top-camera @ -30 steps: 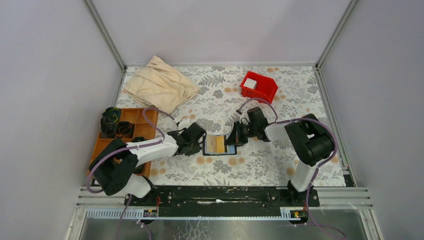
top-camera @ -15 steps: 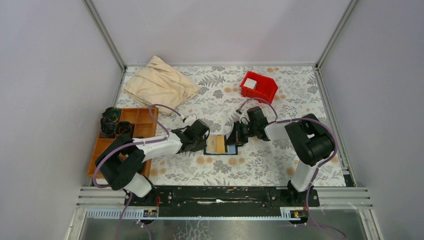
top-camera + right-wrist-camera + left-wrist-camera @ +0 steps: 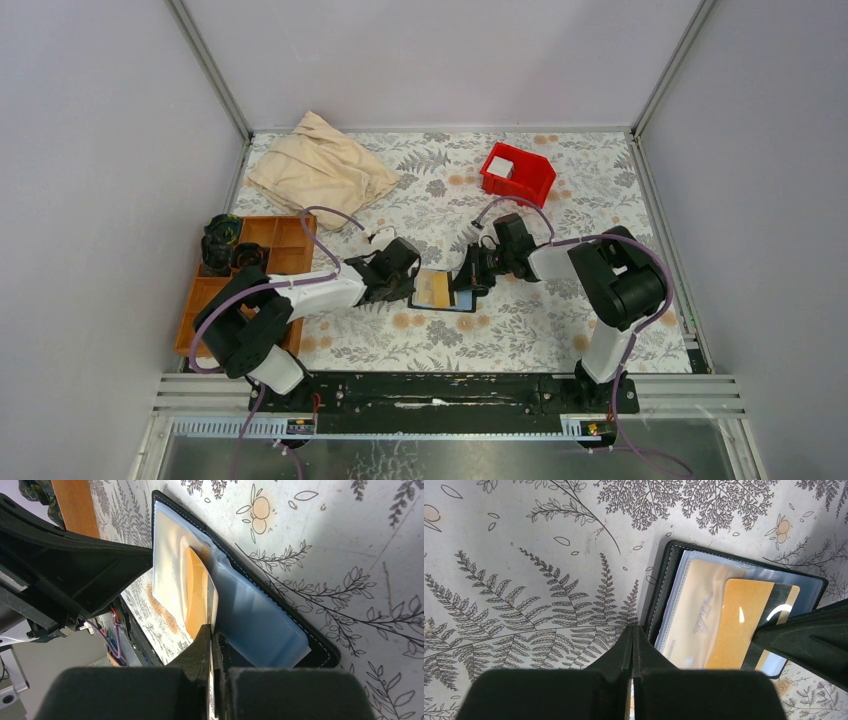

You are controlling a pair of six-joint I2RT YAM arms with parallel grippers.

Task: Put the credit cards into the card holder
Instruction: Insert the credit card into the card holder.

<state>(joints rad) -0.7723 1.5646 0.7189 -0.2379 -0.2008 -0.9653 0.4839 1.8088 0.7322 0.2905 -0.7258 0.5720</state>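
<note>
The card holder (image 3: 441,304) lies open on the flowered table between my two grippers, its clear sleeves facing up. A tan credit card (image 3: 739,625) stands partly inside one sleeve; my right gripper (image 3: 211,630) is shut on its outer end. In the right wrist view this card (image 3: 196,587) stands on edge and bends slightly into the sleeve next to the black cover (image 3: 320,647). My left gripper (image 3: 633,629) is shut with nothing in it. Its tip rests at the left edge of the holder's black cover (image 3: 663,585). From above, the left gripper (image 3: 408,286) and right gripper (image 3: 463,281) flank the holder.
A red bin (image 3: 517,173) with a white item stands at the back right. A beige cloth (image 3: 320,168) lies at the back left. A brown compartment tray (image 3: 280,240) with dark objects sits at the left, beside the left arm.
The left arm has swung right, and its shut gripper now sits at the holder's left edge. The right gripper and its card have stayed put.
</note>
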